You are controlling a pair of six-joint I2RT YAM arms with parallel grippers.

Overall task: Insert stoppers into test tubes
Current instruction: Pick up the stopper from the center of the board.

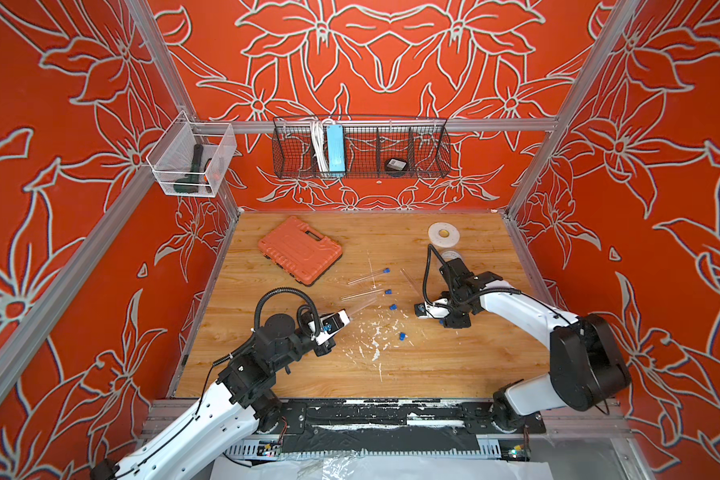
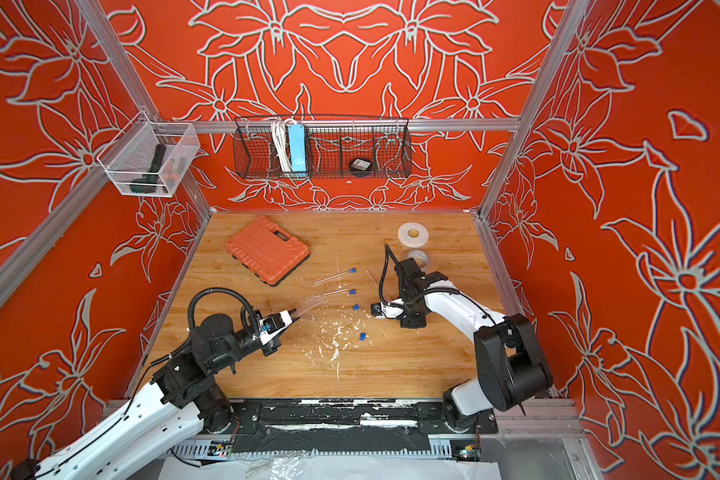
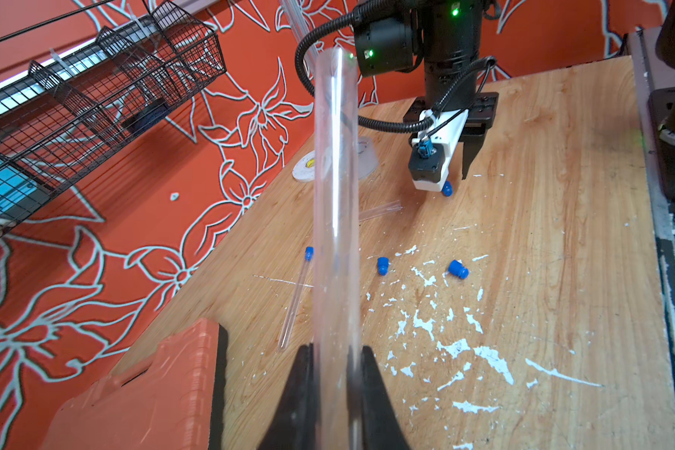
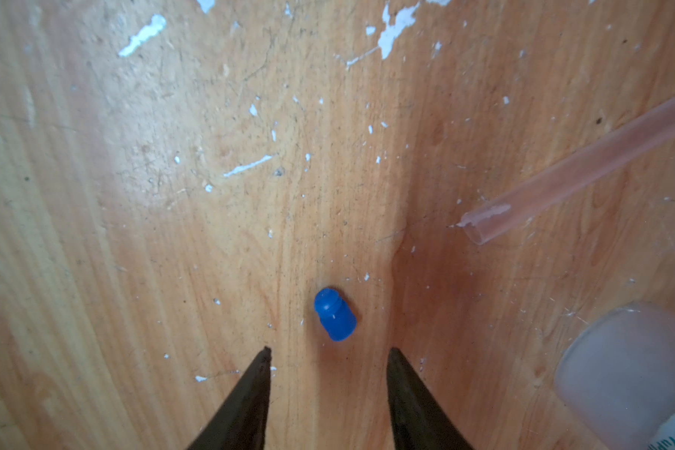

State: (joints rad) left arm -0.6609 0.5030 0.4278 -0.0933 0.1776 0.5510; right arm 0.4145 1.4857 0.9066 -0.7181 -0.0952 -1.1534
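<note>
Wooden tabletop (image 1: 433, 365), scuffed with white paint flecks (image 1: 375, 336) at frame centre, sits inside red floral-print walls (image 1: 350, 62).

Test tubes: clear, slender, faint against the wood.
- The left gripper (image 3: 338, 348) is clamped on the held tube (image 3: 336, 195), which runs up the centre of the left wrist view with its open mouth at the top.
- In both top views, the upper tube (image 1: 366, 276) lies at centre frame with a blue capped stopper (image 1: 386, 270) at its end.
- The lower tube (image 1: 360, 295) lies just below it, with the second stopper (image 1: 388, 292) at its mouth. Seating cannot be told.
- The open tube (image 4: 562, 171) lies at the right of the right wrist view.

Stoppers: small bright blue plugs.
- Two loose stoppers (image 1: 393, 307) (image 1: 402, 336) lie among the flecks.
- The right gripper (image 4: 330, 349) has its jaws spread, one on each side of the target stopper (image 4: 334, 315), which lies on the wood untouched.

Containers:
- The black wire basket (image 1: 431, 153), upper centre, holds a blue power strip (image 1: 335, 149), a white cable (image 1: 317, 149) and a black round item (image 1: 395, 165).
- The white mesh bin (image 1: 223, 158), upper left, holds a dark green tool (image 1: 194, 164).
- The orange case (image 1: 300, 249), closed, lies left of the tubes.
- The white tape roll (image 1: 443, 235) and the translucent tape roll (image 1: 452, 253) lie at the table's upper right.
</note>
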